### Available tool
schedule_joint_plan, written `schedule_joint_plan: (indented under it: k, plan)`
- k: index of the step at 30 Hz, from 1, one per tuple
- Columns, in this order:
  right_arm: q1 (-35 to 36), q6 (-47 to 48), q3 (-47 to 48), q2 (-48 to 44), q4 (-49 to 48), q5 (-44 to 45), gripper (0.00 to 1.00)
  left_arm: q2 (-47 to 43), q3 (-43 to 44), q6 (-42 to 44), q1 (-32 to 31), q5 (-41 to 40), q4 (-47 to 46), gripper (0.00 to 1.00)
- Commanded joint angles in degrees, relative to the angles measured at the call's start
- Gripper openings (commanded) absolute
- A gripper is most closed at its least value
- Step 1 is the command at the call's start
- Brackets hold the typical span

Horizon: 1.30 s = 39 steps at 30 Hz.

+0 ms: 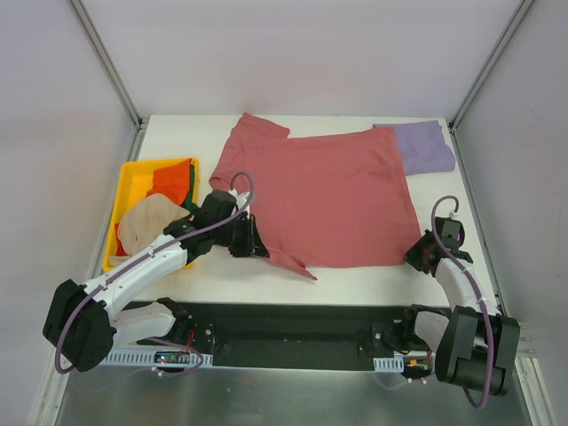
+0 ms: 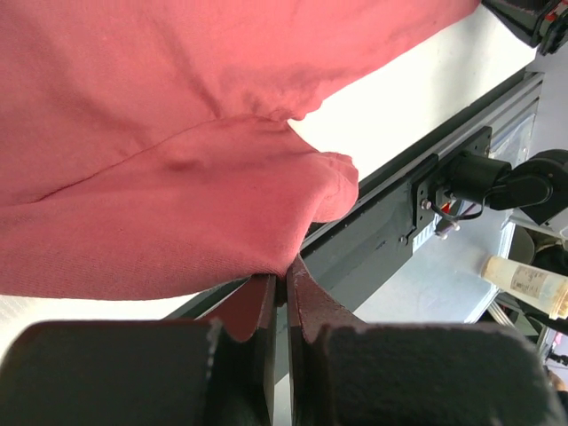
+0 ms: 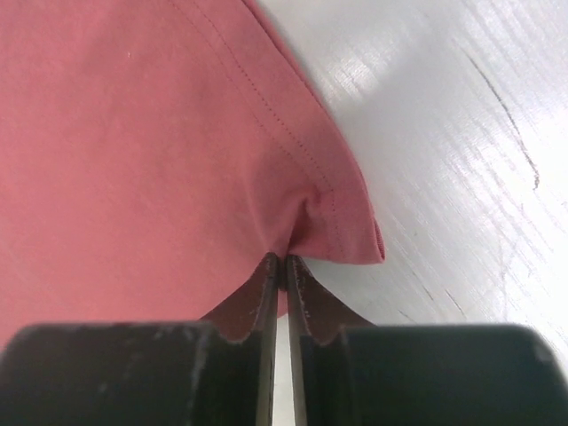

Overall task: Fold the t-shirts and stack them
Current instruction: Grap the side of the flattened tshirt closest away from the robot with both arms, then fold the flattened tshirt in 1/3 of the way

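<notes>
Two shirts at least sit in the yellow bin (image 1: 127, 182) against the counter's left edge: an orange shirt (image 1: 174, 181) toward the far side, a beige shirt (image 1: 145, 224) bunched toward the near side. A dark scrap lies between them, too small to name.

Left gripper (image 2: 286, 279) is just right of the bin, near the near edge. Its fingers are pressed together on a fold of the red shirt (image 1: 328, 195) at the near sleeve, with cloth bulging above the tips in the wrist view.

The red shirt lies spread flat across the middle of the counter, sleeves toward the left edge, hem toward the right.

Right gripper (image 3: 284, 264) is toward the near right corner, fingers clamped tight on the shirt's near hem corner, with the stitched hem puckered at the pinch.

A lavender shirt (image 1: 424, 146) is already folded in the far right corner, its edge touching or slightly under the red one.

Step in hand, as I judge it: the first lengthwise fold of the red shirt, both near corners gripped and nothing turned over yet.

The next move calls for both arms to shift only slightly and let go of the shirt.
</notes>
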<state>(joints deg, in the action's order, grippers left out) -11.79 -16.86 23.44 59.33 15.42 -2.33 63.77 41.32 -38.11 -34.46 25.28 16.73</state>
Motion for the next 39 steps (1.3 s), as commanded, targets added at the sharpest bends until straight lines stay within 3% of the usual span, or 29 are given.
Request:
schedule_joint_plan:
  k: [1, 3, 12, 33, 39]
  plan:
    - [-0.4, 1.0, 2.0, -0.2, 2.0, -1.4, 0.06, -2.7, 1.4, 1.0, 0.7, 1.5, -1.3, 0.00]
    - [-0.4, 1.5, 2.3, -1.1, 2.9, -1.5, 0.01, -2.9, 1.6, 0.9, 0.9, 1.5, -1.4, 0.00]
    - [-0.3, 3.8, 6.6, -2.1, 7.1, -5.2, 0.01, -2.8, 4.0, 0.4, 3.8, 2.1, -2.1, 0.00]
    - [-0.2, 5.6, 26.6, 14.1, 10.3, -11.6, 0.00, 1.1, 9.3, 2.6, 18.5, 6.1, -6.0, 0.00]
    - [0.9, 7.9, 33.6, 20.4, 11.1, -12.8, 0.00, 4.6, 12.2, 6.5, 19.2, 4.9, -9.6, 0.00]
